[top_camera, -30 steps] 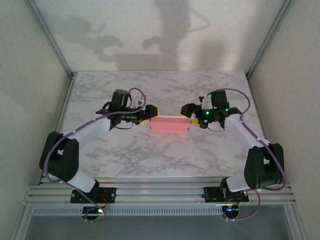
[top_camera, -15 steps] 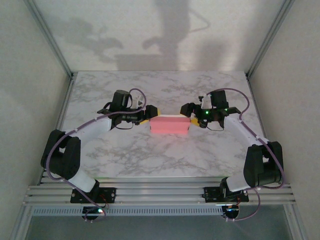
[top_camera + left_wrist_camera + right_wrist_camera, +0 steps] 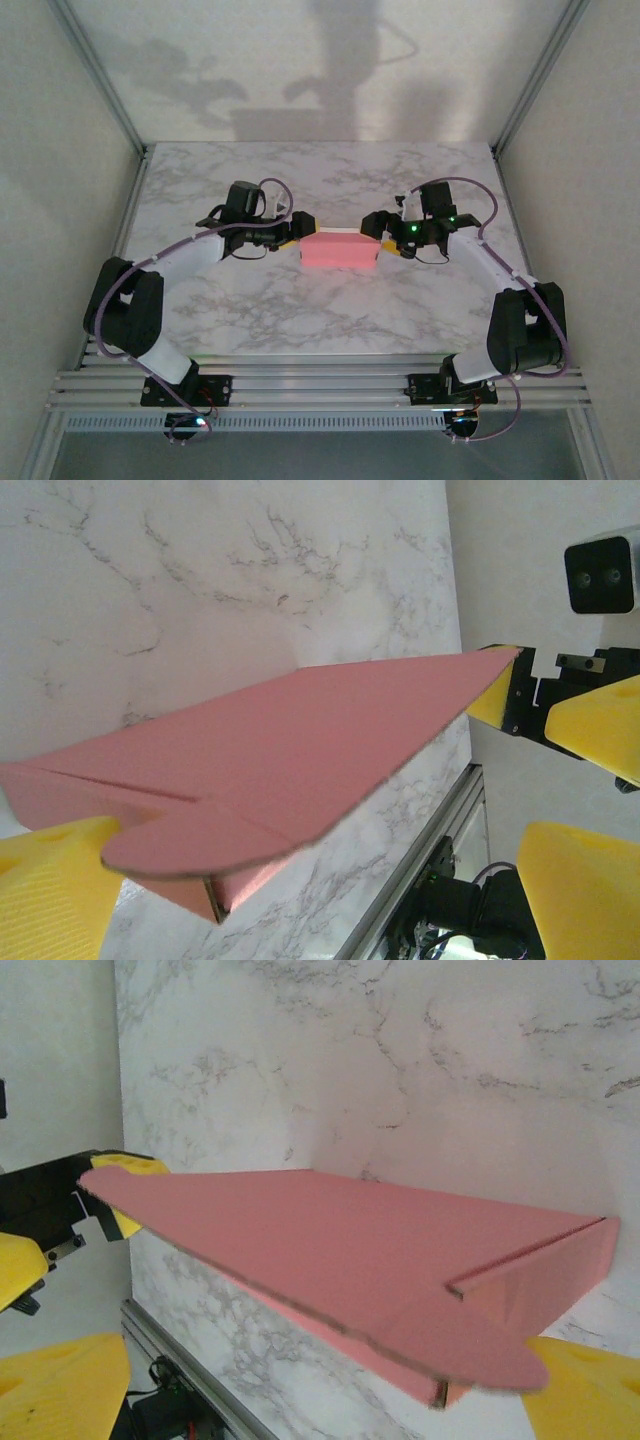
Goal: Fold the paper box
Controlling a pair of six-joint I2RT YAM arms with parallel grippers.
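At frame centre the box (image 3: 338, 250) is lying pink and partly folded on the tabletop (image 3: 300, 310), the left claw (image 3: 298, 227) and right claw (image 3: 379, 228) are flanking its ends, jaws gaping wide and unclamped, and a rounded flap (image 3: 470, 1355) is sticking out loose, so I'd say tucking remains.

Pink paper box (image 3: 339, 250), yellow claw pads (image 3: 580, 1390), white grey-veined marble table (image 3: 300, 310).

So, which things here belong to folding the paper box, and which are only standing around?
Belong to the job:
- paper box, pink face up
- left gripper, open at the box's left end
- right gripper, open at the box's right end

Only surroundings:
- marble table
- aluminium rail carrying the arm bases
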